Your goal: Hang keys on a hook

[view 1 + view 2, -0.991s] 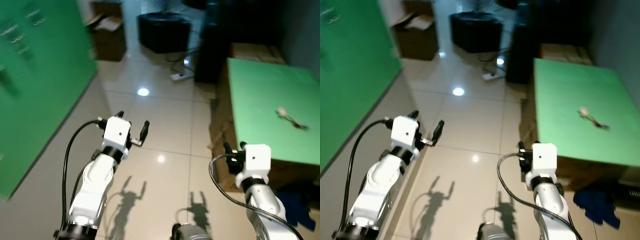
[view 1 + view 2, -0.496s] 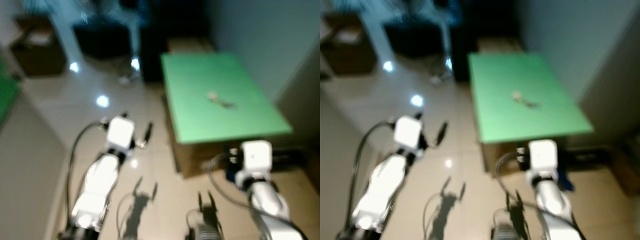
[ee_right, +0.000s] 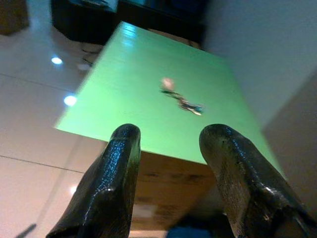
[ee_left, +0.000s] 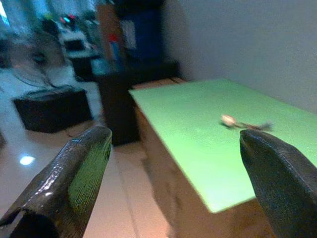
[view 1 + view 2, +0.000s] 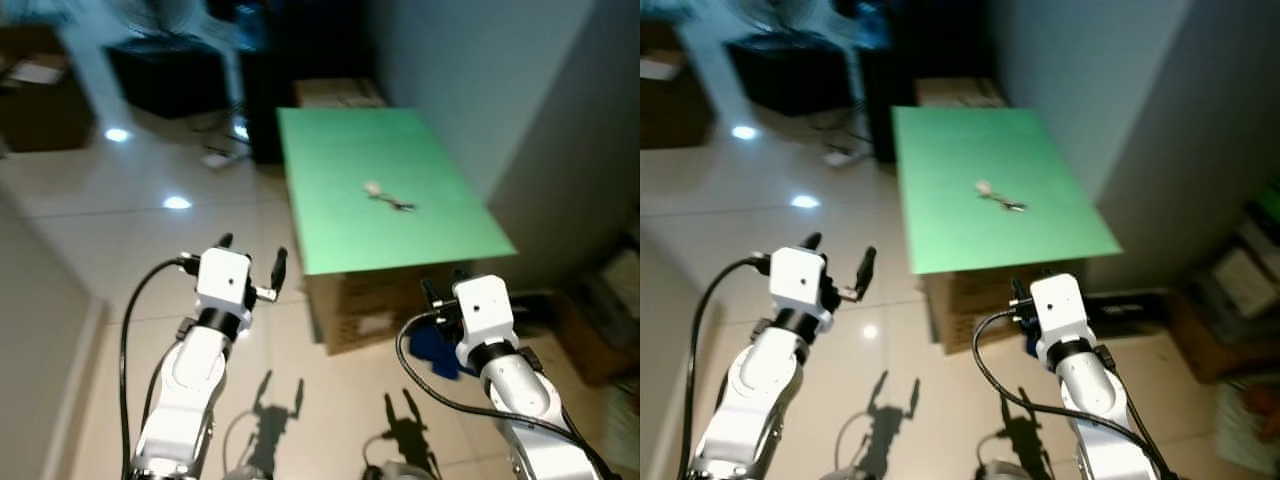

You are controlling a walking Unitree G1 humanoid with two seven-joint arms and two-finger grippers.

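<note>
The floor (image 5: 120,190) at the left of the head views is glossy pale tile that mirrors ceiling lights as bright spots, while the tabletop (image 5: 340,160) at upper centre is a smooth, matt green sheet resting on brown cardboard boxes (image 5: 370,305). The arms (image 5: 190,380) have smooth white and silver shells with a slight sheen and black rubbery cables, and the fingers (image 3: 114,183) in the right wrist view are black with a finely textured, faintly shiny surface. The keys (image 3: 185,104) look like small dull metal, and a blue cloth (image 5: 430,350) lies crumpled by the boxes.
</note>
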